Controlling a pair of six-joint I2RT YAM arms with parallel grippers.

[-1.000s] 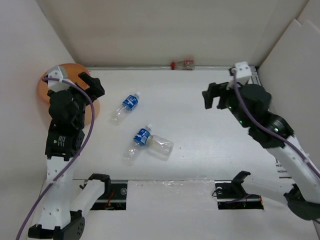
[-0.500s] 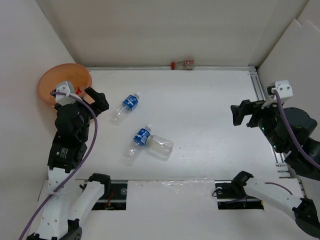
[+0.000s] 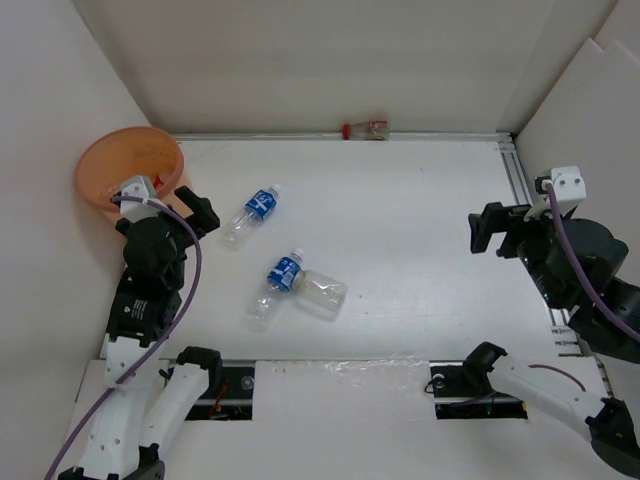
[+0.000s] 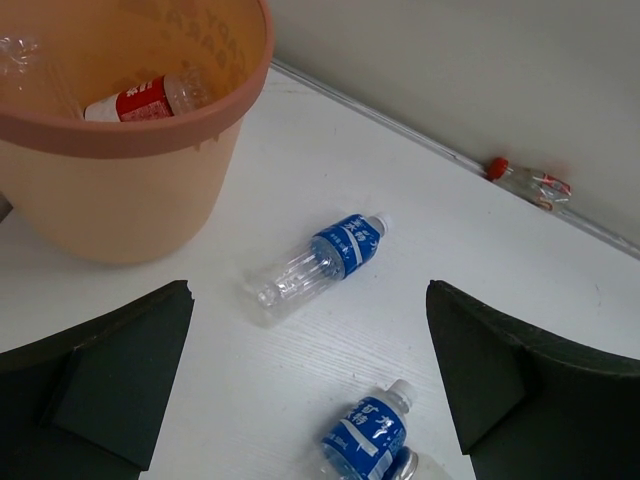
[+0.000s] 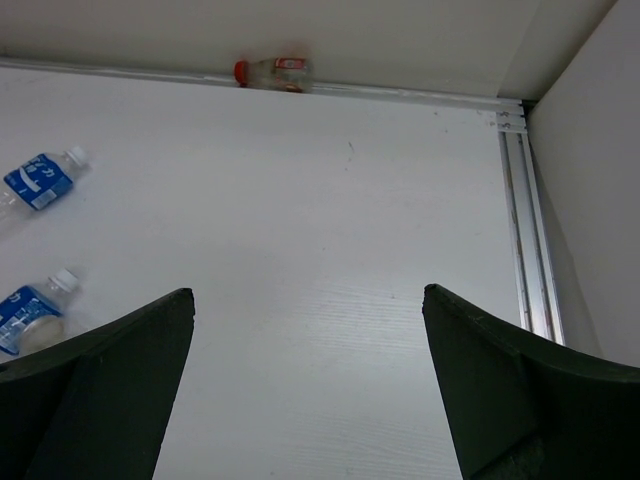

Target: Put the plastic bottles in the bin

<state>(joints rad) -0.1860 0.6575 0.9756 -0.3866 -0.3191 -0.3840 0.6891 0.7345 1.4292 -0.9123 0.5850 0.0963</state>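
Note:
The orange bin [image 3: 128,170] stands at the far left; in the left wrist view the bin [image 4: 130,150] holds a red-labelled bottle [image 4: 150,97] and another clear one [image 4: 20,55]. Two blue-labelled bottles [image 3: 252,213] [image 3: 278,284] and a label-less clear bottle [image 3: 320,294] lie mid-table. A red-capped bottle [image 3: 365,129] lies against the back wall. My left gripper [image 3: 195,212] is open and empty just right of the bin, above the table [image 4: 308,290]. My right gripper [image 3: 490,232] is open and empty at the right side [image 5: 306,292].
White walls enclose the table on the left, back and right. A metal rail [image 3: 525,215] runs along the right edge. The two nearer bottles touch each other. The blue bottles also show in the right wrist view [image 5: 40,178] [image 5: 30,310].
My left gripper has drawn back from over the bin toward the near side. My right arm has swung further to the right. The bottles on the table have not moved.

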